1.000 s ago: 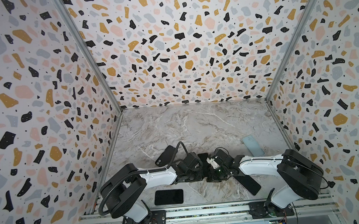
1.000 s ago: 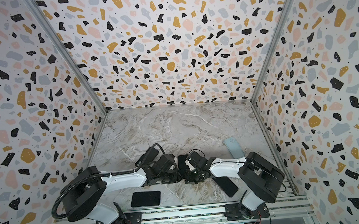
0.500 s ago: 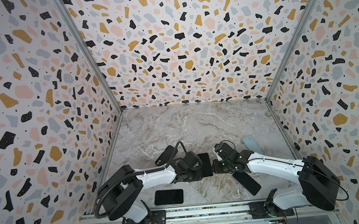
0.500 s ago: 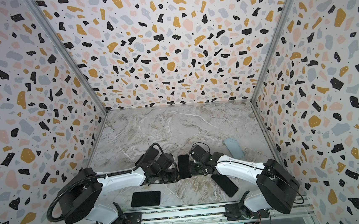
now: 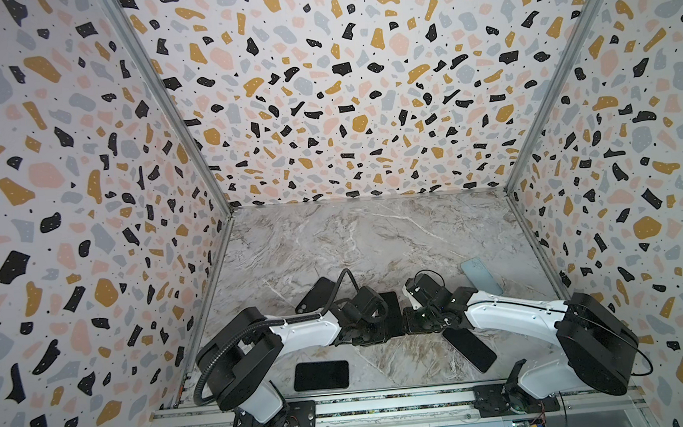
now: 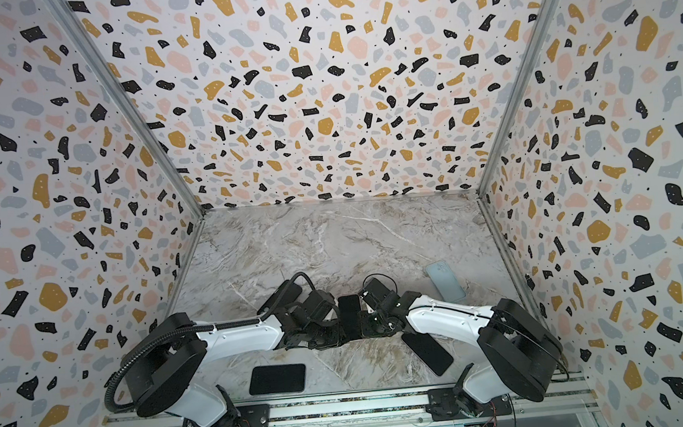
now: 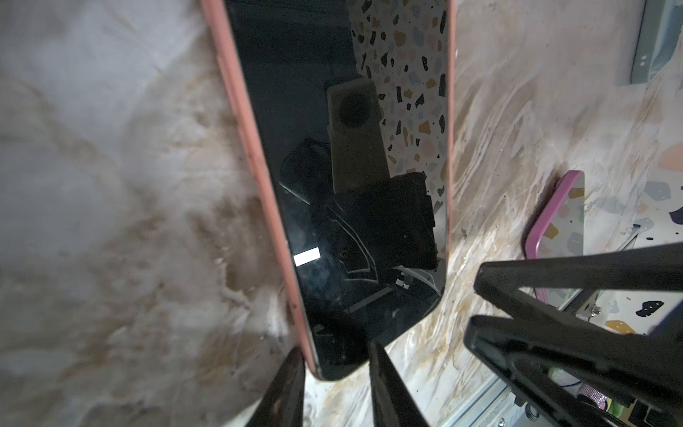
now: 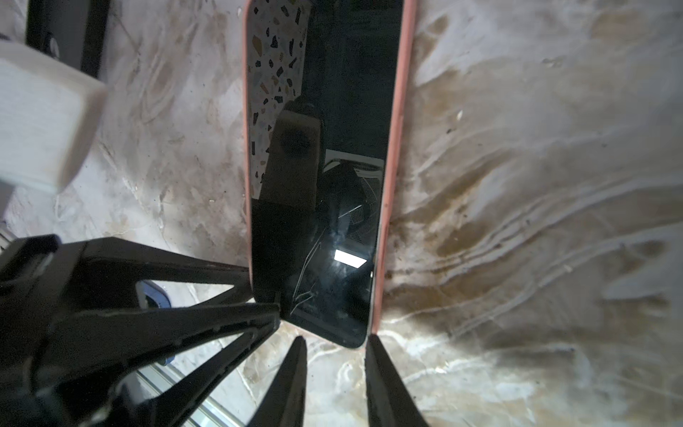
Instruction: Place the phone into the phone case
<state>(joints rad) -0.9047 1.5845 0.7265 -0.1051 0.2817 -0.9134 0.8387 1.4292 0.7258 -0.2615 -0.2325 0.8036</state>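
Observation:
The phone (image 5: 392, 315) (image 6: 350, 315) lies screen up near the table's front middle, between both grippers. Its black glass (image 7: 332, 148) (image 8: 347, 111) sits inside a salmon-pink phone case (image 7: 247, 140) (image 8: 397, 122), whose rim shows along both long sides. My left gripper (image 7: 337, 347) (image 8: 264, 294) has one near corner of the cased phone between its fingertips, and both tips touch it. My right gripper (image 8: 335, 338) (image 7: 473, 303) stands open at the other near corner. One tip touches the pink rim, and the phone's corner shows between its fingertips.
A black phone (image 5: 321, 375) lies front left and another dark one with a pink-purple rim (image 5: 469, 348) (image 7: 554, 229) front right. A black case (image 5: 317, 293) lies behind the left arm. A light blue case (image 5: 481, 276) lies by the right wall. Patterned walls stand on three sides.
My right gripper has gone from shut to open and its arm has shifted beside the phone. The left gripper and the phone have stayed in place.

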